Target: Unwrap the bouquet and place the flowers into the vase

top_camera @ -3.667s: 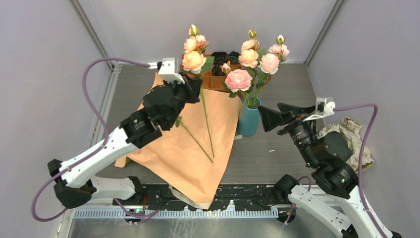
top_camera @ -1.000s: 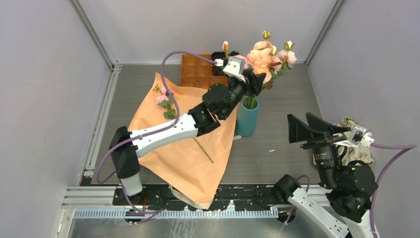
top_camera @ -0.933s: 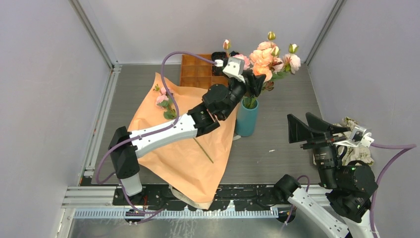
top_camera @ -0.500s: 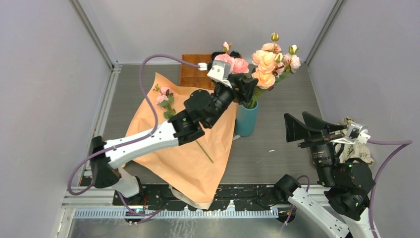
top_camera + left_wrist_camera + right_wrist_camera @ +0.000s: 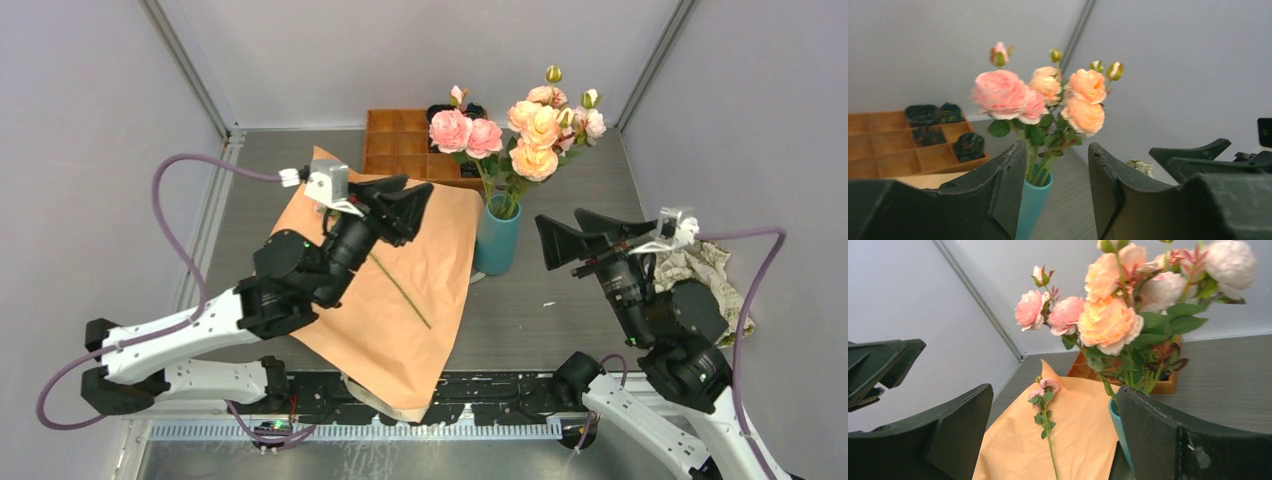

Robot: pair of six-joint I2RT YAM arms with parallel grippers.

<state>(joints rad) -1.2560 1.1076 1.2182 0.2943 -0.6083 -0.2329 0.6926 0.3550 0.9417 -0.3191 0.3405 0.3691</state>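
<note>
vase [image 5: 499,240]: matte teal cylinder | flowers [image 5: 537,127]: ruffled pink-peach blooms

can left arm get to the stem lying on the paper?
Probably yes: the left gripper is open, empty, and over the stem, which lies loose on the peach paper with nothing covering it.

No text, label, brand, number or sign can be read in any of the three views. The vase [image 5: 500,245], the orange paper [image 5: 440,250] and the wooden tray [image 5: 395,150] show only plain surfaces, and nothing on them is clear enough to read as letters or digits.
</note>
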